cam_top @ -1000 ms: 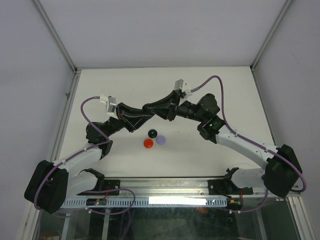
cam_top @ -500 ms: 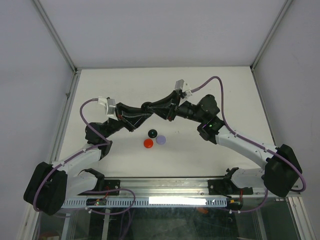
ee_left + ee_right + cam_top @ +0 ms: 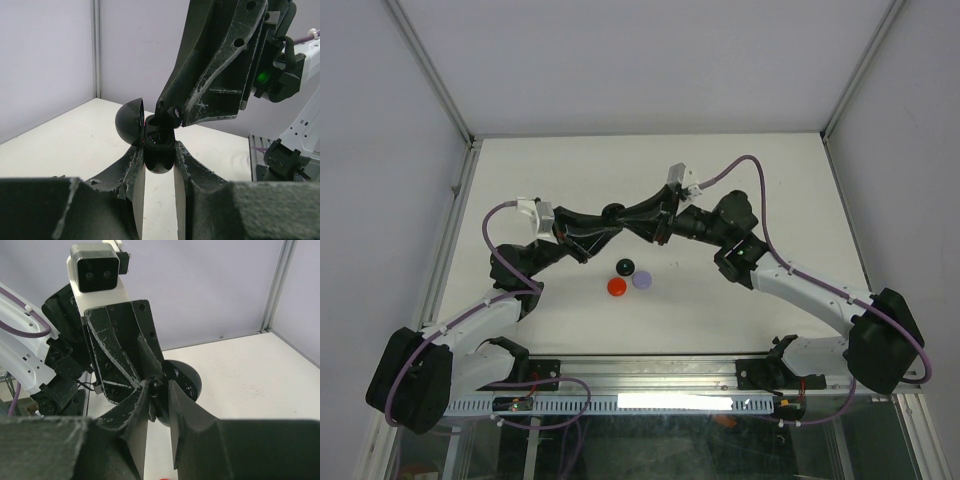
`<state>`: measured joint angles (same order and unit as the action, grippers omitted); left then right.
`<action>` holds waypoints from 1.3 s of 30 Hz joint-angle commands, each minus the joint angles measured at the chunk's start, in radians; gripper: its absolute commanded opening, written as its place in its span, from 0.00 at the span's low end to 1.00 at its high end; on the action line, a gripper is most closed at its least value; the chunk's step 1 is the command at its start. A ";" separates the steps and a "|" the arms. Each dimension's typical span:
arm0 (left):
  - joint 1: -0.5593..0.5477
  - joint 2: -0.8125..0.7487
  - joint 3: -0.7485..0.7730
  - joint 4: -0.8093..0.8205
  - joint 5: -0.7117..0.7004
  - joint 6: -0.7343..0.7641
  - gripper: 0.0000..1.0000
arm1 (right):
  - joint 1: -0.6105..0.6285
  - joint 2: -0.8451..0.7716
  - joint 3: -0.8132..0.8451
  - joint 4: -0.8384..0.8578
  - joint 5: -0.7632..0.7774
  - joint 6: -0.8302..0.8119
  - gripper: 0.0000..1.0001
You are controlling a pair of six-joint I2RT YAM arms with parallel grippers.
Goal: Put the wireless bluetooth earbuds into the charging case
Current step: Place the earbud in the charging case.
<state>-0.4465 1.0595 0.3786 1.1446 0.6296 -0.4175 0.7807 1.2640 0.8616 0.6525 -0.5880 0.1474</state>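
My left gripper (image 3: 159, 159) is shut on the black charging case (image 3: 159, 152), held above the table with its domed lid (image 3: 129, 124) swung open to the left. My right gripper (image 3: 159, 396) reaches in from the other side, shut on a small black earbud (image 3: 159, 386) at the mouth of the case. In the left wrist view the earbud (image 3: 172, 113) sits at the right gripper's fingertips (image 3: 200, 107), just over the case's open well. From above, the two grippers (image 3: 613, 213) meet tip to tip over the table's middle, and the case's lid shows as a small round black shape between them.
Three small round discs lie on the white table in front of the grippers: black (image 3: 625, 266), red (image 3: 617, 286) and lilac (image 3: 642, 280). Metal frame posts (image 3: 448, 100) and grey walls close the table's back and sides.
Both arms have shifted slightly while staying tip to tip, the wrists sinking a little. The right gripper's fingers have eased apart a touch around the earbud. The discs have not moved.
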 commanded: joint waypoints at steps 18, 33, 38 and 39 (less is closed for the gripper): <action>-0.011 -0.119 0.049 -0.298 -0.074 0.288 0.00 | 0.009 -0.122 0.053 -0.231 0.115 -0.151 0.64; -0.011 -0.130 0.028 -0.310 -0.102 0.339 0.00 | 0.011 -0.015 0.140 -0.300 0.232 -0.073 0.86; -0.011 -0.128 0.014 -0.271 -0.083 0.316 0.00 | 0.012 0.009 0.150 -0.333 0.262 -0.086 0.86; -0.011 -0.129 0.013 -0.267 -0.081 0.314 0.00 | 0.012 0.008 0.147 -0.340 0.272 -0.094 0.86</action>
<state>-0.4465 0.9478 0.3962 0.7959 0.5411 -0.1104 0.7864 1.2770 0.9573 0.3153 -0.3660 0.0612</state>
